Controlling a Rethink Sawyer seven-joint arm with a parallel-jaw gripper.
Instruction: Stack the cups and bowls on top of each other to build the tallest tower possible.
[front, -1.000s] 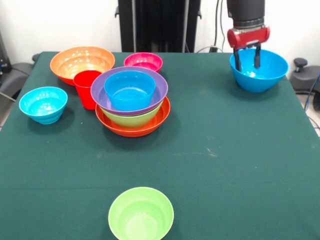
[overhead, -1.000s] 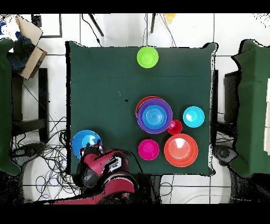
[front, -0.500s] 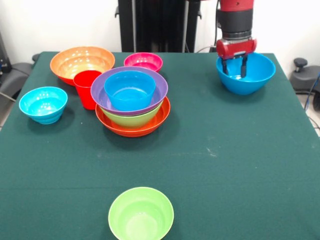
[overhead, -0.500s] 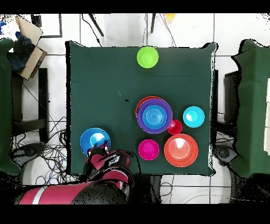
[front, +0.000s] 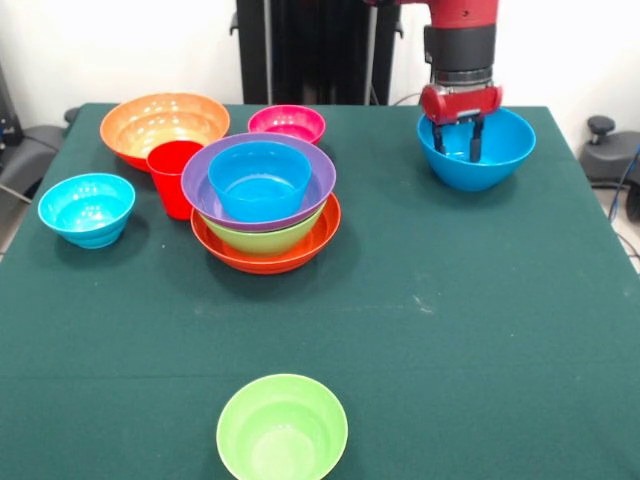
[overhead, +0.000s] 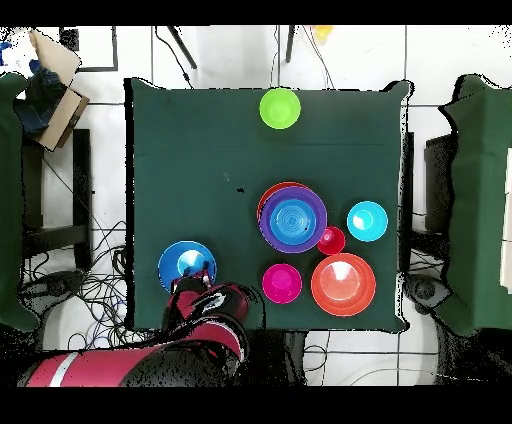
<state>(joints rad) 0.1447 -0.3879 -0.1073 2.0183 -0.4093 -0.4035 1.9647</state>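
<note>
My gripper (front: 457, 152) is open, with both fingers down inside a blue bowl (front: 476, 150). From overhead the bowl (overhead: 186, 266) sits just above the gripper (overhead: 196, 284). The tower (front: 265, 215) is a wide orange bowl holding a green, a purple and a blue bowl (front: 259, 178); overhead, the tower (overhead: 292, 218) is mid-table. The red cup (front: 172, 175) stands against its left side. Loose bowls: wide orange (front: 163, 122), magenta (front: 287, 122), light blue (front: 87, 208), green (front: 282, 428).
The green cloth-covered table (front: 470, 330) ends close behind the bowl at the gripper and to its right. Overhead, cables (overhead: 95, 290) lie on the floor beside the table, and a cardboard box (overhead: 50, 75) sits at the upper left.
The gripper has pushed the blue bowl leftward in the front view, from the table's right corner toward the middle of the far edge. Nothing else has moved.
</note>
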